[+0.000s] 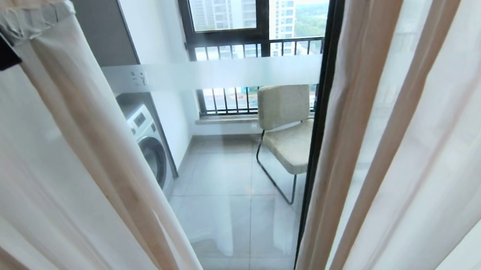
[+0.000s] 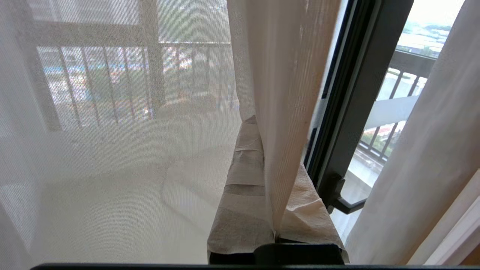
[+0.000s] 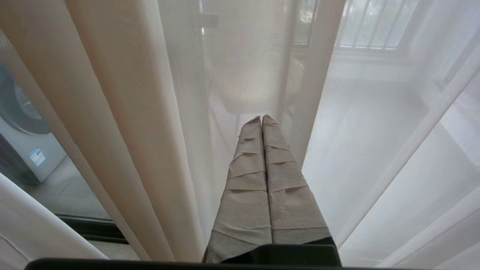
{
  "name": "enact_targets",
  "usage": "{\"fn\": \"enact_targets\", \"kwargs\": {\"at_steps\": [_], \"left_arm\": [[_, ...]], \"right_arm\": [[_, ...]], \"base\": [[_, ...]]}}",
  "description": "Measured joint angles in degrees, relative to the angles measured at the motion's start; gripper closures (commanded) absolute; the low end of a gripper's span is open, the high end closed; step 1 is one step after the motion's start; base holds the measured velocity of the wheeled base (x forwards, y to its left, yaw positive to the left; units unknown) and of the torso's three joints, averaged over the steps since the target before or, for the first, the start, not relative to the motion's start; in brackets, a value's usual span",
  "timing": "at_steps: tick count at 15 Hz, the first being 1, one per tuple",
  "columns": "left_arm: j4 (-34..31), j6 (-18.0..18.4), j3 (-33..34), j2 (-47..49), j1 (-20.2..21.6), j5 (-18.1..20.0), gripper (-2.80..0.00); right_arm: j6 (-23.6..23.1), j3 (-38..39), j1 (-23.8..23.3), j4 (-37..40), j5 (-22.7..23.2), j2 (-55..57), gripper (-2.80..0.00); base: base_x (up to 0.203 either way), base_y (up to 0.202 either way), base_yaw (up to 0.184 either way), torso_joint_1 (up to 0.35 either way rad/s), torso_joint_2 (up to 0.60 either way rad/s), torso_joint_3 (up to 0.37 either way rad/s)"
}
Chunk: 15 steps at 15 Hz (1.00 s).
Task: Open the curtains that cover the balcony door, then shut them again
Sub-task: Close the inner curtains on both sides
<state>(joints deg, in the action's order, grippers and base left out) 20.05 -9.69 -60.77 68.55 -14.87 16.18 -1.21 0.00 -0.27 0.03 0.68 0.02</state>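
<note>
The curtains hang parted, a left panel [image 1: 79, 161] and a right panel [image 1: 412, 141], with a gap between them. Through the gap shows the balcony door [image 1: 235, 181], glass in a dark frame with a frosted band [image 1: 220, 74]. My left gripper [image 1: 33, 20] is high at the left panel's inner edge. In the left wrist view the left gripper [image 2: 262, 129] is shut on a fold of the curtain edge [image 2: 288, 93], beside the dark door frame [image 2: 356, 93]. My right gripper [image 3: 261, 120] is shut and holds nothing, pointing at sheer curtain [image 3: 375, 131] next to a cream fold [image 3: 112, 112].
Behind the glass, a washing machine [image 1: 151, 146] stands at the left of the balcony and a beige chair [image 1: 285, 124] at the right. Barred windows [image 1: 256, 46] close the far side. A door handle [image 2: 345, 204] sticks out of the frame near my left gripper.
</note>
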Motion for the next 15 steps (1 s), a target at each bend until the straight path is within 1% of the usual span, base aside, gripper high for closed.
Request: {"fn": "enact_targets", "kwargs": {"at_steps": [15], "left_arm": [[-0.1, 0.0, 1.4, -1.8, 0.1, 0.0, 0.00]], "right_arm": [[0.0, 0.0, 0.0, 0.0, 0.0, 0.0, 0.00]], "base": [[0.000, -0.190, 0.001, 0.002, 0.00, 0.003]]}}
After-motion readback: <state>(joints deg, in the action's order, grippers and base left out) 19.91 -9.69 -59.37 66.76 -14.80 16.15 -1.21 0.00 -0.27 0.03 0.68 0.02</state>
